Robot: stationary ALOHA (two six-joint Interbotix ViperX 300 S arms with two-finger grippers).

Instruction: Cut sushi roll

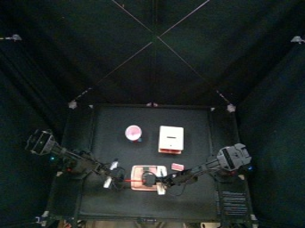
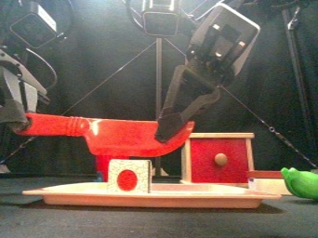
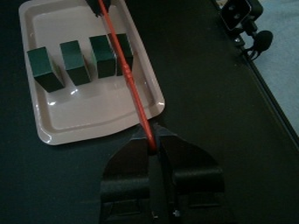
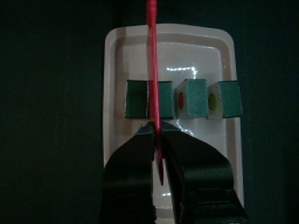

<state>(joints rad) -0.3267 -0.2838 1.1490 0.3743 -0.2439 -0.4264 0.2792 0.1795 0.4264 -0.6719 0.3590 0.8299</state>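
- The sushi roll point(image 4: 142, 98) lies across the middle of the tray point(image 4: 122, 52). It is already in four pieces set in a row, and the closest two are at one end of that row.
- The red knife point(image 2: 118, 135) hangs over the tray, with its blade running along the tray's length and so crossing the roll's long axis.
- In the right wrist view the blade lines up over the line between those two pieces.
- In the front view the blade's edge sits just above the roll. I cannot tell whether it touches.
- The right end effector point(image 4: 158, 140) is clenched on the knife over the tray, just beside the roll.
- The left end effector point(image 3: 156, 149) grasps the other end, beyond the tray's opposite short side, above the tabletop point(image 1: 197, 125).
- By my judgement the coming move is straight down, since the roll lies directly below the blade, between the two arms.
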